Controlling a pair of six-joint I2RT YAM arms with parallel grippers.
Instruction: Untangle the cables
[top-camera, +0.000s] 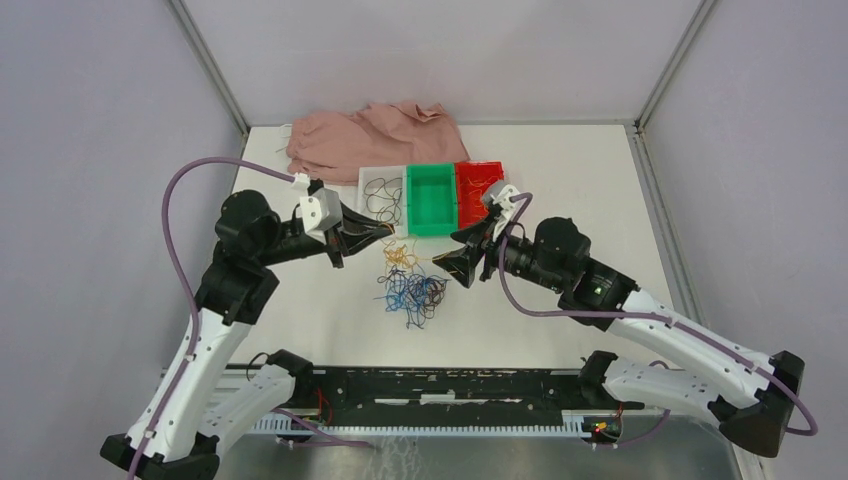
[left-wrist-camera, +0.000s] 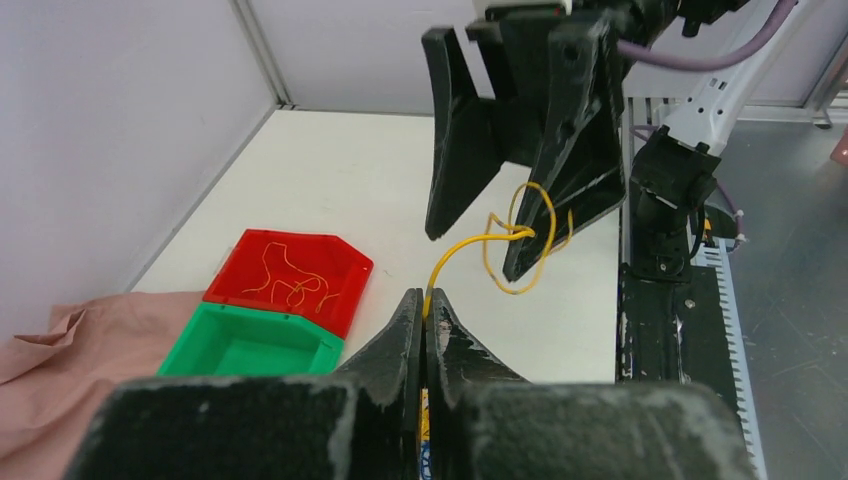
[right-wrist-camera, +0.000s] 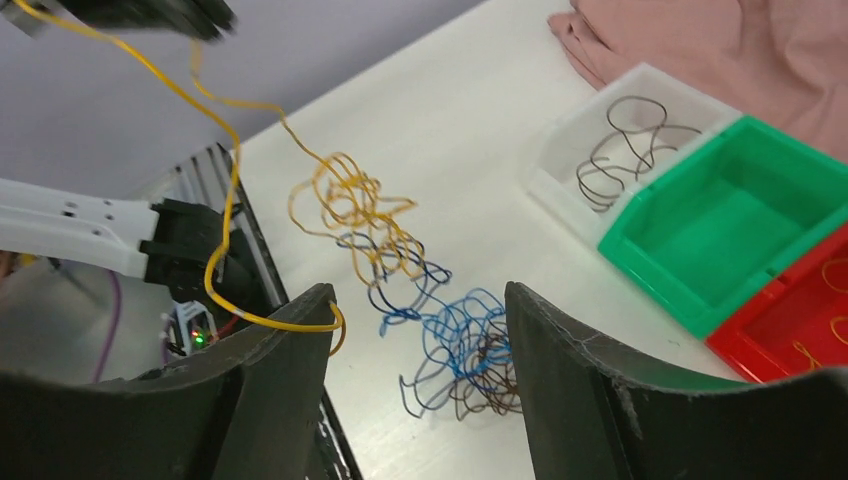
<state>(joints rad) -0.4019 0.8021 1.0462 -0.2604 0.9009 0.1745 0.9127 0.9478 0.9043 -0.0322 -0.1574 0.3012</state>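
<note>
Above the middle of the white bench (top-camera: 330, 300), the left pincer (left-wrist-camera: 425, 318) is clamped shut on one yellow strand (left-wrist-camera: 462, 243), which is lifted clear of the surface. The strand runs across to the right pincer (right-wrist-camera: 418, 292), whose jaws stand wide apart and grip nothing. The strand's looped end lies against one of its fingers (right-wrist-camera: 285, 370). Below and between the two pincers, the rest of the cables (top-camera: 410, 290) lie in a loose heap on the bench, yellow-orange at the far side, blue and dark brown nearer the arms. Beyond the heap three bins sit in a row: a white bin (top-camera: 365, 176) with dark strands, a green bin (top-camera: 432, 205), and a red bin (left-wrist-camera: 340, 265) with yellow strands. A pink cloth (top-camera: 370, 135) lies behind them.
</note>
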